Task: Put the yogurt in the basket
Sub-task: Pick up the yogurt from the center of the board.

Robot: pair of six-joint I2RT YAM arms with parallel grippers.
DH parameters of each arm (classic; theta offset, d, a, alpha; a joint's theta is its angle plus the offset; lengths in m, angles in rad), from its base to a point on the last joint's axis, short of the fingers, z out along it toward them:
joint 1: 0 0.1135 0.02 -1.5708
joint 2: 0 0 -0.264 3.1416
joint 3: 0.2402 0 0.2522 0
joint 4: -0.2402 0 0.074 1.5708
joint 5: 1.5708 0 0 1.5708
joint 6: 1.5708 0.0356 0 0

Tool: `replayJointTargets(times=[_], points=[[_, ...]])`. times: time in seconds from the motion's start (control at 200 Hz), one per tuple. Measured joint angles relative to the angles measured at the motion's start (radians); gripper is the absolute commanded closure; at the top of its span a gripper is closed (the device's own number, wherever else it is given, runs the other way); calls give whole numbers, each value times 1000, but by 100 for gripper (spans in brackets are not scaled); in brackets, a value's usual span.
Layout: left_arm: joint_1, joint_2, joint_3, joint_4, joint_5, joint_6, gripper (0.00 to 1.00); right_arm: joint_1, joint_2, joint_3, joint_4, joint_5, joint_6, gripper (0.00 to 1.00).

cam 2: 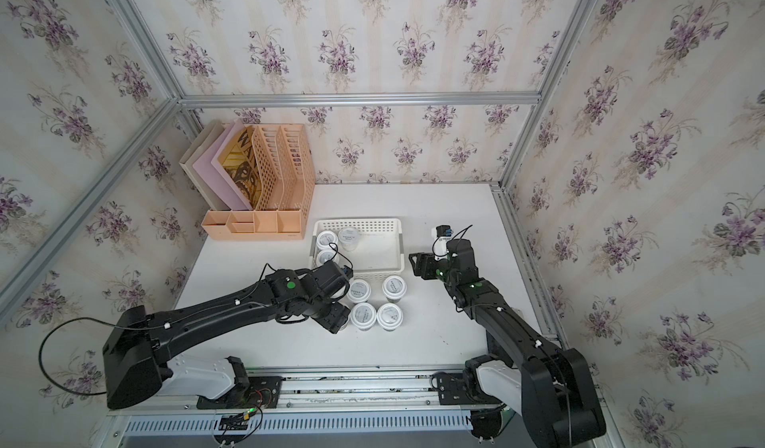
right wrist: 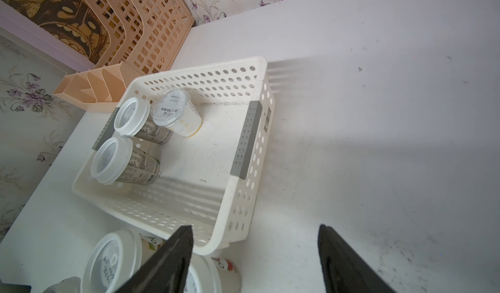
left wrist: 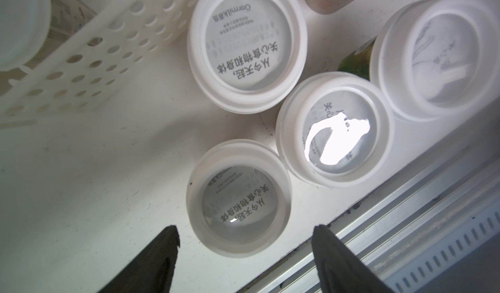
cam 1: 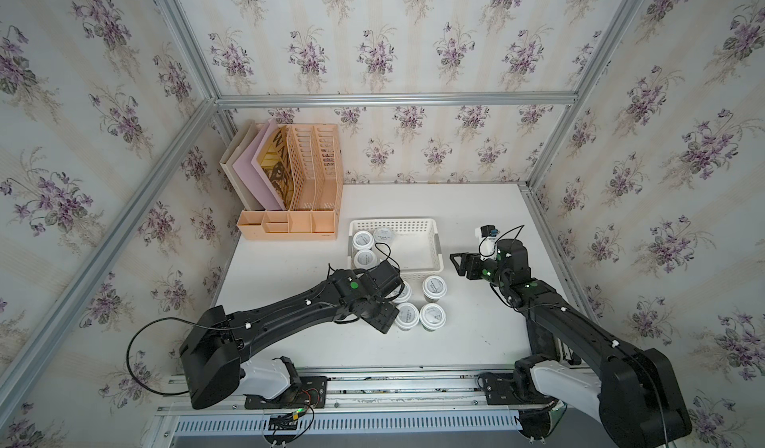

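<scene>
Jaws parted and empty, the left gripper (left wrist: 246, 229) hangs above the nearest yogurt cup (left wrist: 239, 198) of a cluster standing lids up on the white table (cam 1: 455, 342), just in front of the perforated white basket (cam 1: 393, 221). The right gripper (right wrist: 255, 228), its jaws likewise apart and holding nothing, hovers beside the basket's right end, while three more cups (cam 1: 363, 240) stand together inside at its left end.
</scene>
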Motion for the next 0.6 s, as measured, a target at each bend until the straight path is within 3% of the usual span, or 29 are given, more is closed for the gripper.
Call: replayJointTargets(times=[0.599], points=[[-7, 64, -5, 10, -8, -17, 18, 2, -2, 0, 0, 0, 0, 22]])
